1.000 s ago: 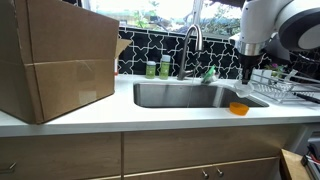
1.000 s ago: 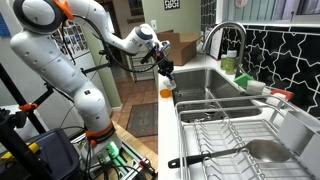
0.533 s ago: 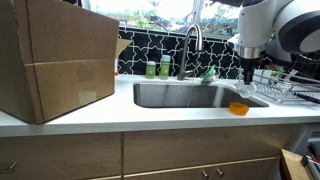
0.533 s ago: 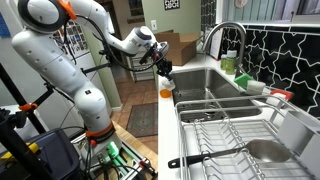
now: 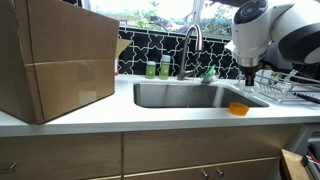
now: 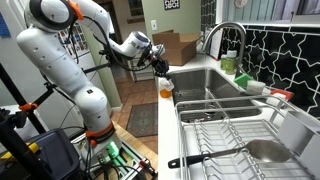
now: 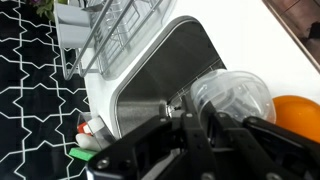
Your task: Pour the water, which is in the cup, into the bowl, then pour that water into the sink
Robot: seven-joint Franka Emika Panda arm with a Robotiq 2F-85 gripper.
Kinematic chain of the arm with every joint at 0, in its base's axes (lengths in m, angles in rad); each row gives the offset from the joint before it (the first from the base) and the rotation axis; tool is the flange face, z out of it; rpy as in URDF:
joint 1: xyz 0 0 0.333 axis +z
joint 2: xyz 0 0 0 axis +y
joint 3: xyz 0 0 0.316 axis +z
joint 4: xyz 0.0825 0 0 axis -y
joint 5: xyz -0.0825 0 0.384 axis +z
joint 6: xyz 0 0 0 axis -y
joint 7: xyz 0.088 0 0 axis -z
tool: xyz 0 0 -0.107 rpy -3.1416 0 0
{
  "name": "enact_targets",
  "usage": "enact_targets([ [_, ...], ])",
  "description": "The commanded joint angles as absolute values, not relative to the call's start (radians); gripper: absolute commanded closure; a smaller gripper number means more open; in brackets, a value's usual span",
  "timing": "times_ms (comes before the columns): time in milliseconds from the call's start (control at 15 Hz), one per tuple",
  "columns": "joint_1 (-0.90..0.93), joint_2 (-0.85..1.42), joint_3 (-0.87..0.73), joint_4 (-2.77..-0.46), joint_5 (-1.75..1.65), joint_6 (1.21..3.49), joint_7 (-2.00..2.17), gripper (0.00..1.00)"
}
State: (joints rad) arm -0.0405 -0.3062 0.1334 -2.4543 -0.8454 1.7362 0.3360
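"Wrist view, are the jaws gripping anything?"
"They are clenching the clear plastic cup (image 7: 232,98), hanging just beside the orange bowl (image 7: 298,116) sitting on the counter (image 7: 260,45) by the sink (image 7: 150,75)."

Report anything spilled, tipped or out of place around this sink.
No spill or damage shows. The odd item is the large cardboard box standing on the countertop beside the sink. The bowl sits upright close to the counter's front edge, with the end effector holding the cup nearby.
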Motion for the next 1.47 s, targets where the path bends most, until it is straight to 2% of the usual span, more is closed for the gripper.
enact_targets([
  [0, -0.009, -0.304, 0.106, -2.452, -0.849, 1.728, 0.340, 0.89],
  [800, -0.008, -0.305, 0.102, -2.448, -0.849, 1.728, 0.339, 0.89],
  [867, -0.008, -0.305, 0.102, -2.448, -0.849, 1.728, 0.339, 0.97],
  [1400, 0.010, -0.263, 0.122, -2.446, -0.899, 1.711, 0.371, 0.97],
])
